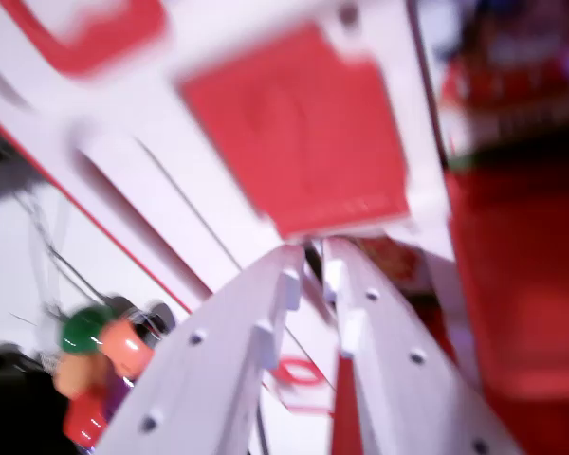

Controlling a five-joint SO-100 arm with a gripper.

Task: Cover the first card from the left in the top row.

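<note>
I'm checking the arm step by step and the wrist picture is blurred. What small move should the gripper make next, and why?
Probably pause, or back slowly away from the red square flap, which already covers the card. The whole view is smeared by motion, and the gripper sits just short of the flap's lower edge with its fingertips close together. It holds nothing, and a steadier look seems wise before moving on.

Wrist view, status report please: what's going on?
Gripper nearly shut, nothing visibly held. Red flap just past fingertips, covering the card. Picture blurred; no clear obstruction.
</note>
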